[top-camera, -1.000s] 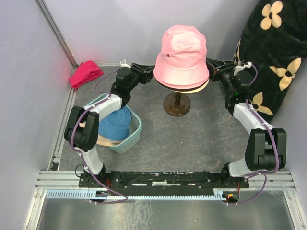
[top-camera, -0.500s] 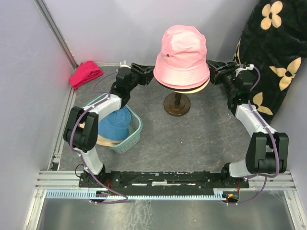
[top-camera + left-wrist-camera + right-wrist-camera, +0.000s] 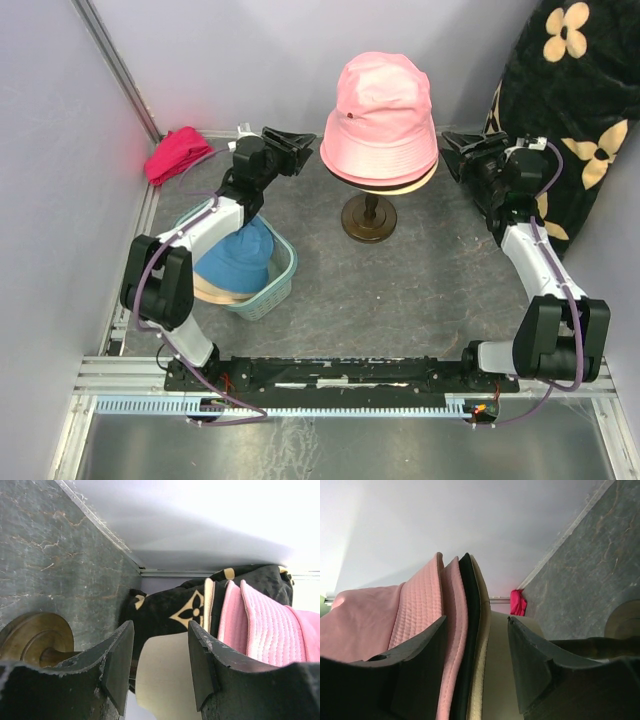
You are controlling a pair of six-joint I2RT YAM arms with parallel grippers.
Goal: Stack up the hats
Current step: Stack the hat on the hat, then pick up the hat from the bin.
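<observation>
2 sets of fingers flank the pink hat (image 3: 383,110); placement looks done.
Both open, empty: left fingers (image 3: 117,665), right fingers (image 3: 532,665); next, probably the blue hat (image 3: 240,255) from the basket (image 3: 285,270).

**Six hats, two grippers, and one each of five other things are counted.**

Four soft fabric bucket hats are counted on one smooth cream mannequin head (image 3: 498,680) with one dark round wooden stand (image 3: 368,218): two pink quilted hats (image 3: 383,105), one black hat (image 3: 471,620) and one upper beige hat (image 3: 412,185). Two more are counted in one teal plastic basket (image 3: 281,284): one blue hat (image 3: 236,257) and one lower beige hat (image 3: 214,292), of which only the brim is seen. One magenta-red cloth bundle (image 3: 178,153) and one black blanket with cream flowers (image 3: 575,100) are counted. Two black two-finger grippers are counted, the left gripper (image 3: 308,150) and the right gripper (image 3: 448,155).
</observation>
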